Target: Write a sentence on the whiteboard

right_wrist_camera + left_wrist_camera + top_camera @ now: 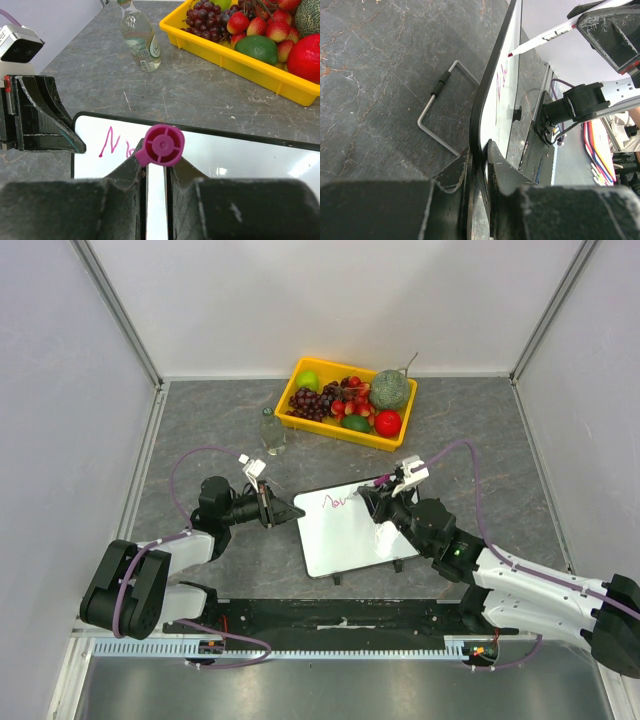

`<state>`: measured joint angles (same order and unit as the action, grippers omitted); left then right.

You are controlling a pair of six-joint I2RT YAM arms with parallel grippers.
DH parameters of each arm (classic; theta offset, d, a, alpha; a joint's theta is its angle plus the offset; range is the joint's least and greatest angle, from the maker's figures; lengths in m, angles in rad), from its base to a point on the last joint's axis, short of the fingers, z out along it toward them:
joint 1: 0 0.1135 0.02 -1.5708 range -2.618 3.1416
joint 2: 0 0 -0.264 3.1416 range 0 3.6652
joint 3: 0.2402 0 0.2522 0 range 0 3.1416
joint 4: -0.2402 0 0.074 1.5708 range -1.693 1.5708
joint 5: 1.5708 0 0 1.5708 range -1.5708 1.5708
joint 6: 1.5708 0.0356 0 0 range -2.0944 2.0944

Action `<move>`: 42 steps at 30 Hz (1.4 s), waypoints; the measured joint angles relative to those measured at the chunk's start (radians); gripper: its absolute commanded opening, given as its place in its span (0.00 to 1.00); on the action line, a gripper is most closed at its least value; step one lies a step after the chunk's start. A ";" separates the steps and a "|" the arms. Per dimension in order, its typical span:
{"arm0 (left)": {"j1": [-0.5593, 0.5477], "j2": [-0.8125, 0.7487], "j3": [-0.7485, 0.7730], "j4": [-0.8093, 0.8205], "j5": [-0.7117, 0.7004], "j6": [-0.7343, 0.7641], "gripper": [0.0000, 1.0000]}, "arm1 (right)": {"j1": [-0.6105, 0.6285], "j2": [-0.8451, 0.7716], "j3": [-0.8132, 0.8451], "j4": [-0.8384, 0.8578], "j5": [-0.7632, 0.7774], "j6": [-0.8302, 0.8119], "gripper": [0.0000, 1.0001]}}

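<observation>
The whiteboard [350,535] lies in the middle of the table with its black rim and small feet. My left gripper [292,511] is shut on its left edge; in the left wrist view the rim [481,120] runs between the fingers. My right gripper [385,498] is shut on a magenta marker [161,145], seen end-on in the right wrist view. Its tip [511,53] touches the board. The sentence [337,502] is a few magenta strokes near the board's far left corner, also in the right wrist view [111,141].
A yellow tray [318,428] of fruit stands at the back, with a small clear bottle [271,430] to its left. A bent wire stand [440,115] folds out from the back of the board, over the grey table. Walls close in left, right and back.
</observation>
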<state>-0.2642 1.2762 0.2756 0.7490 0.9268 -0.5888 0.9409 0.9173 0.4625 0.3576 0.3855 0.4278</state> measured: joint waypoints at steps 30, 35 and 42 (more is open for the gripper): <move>0.000 0.000 0.000 -0.001 0.000 0.003 0.02 | -0.017 -0.031 -0.015 -0.022 0.021 0.010 0.00; 0.000 0.000 0.000 -0.003 0.000 0.003 0.02 | -0.022 -0.019 -0.014 -0.007 0.019 0.014 0.00; 0.000 0.000 0.000 -0.003 0.000 0.003 0.02 | -0.025 -0.013 -0.010 -0.005 0.015 0.018 0.00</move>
<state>-0.2642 1.2762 0.2756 0.7464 0.9268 -0.5858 0.9161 0.9047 0.4530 0.3523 0.4007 0.4458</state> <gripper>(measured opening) 0.182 0.193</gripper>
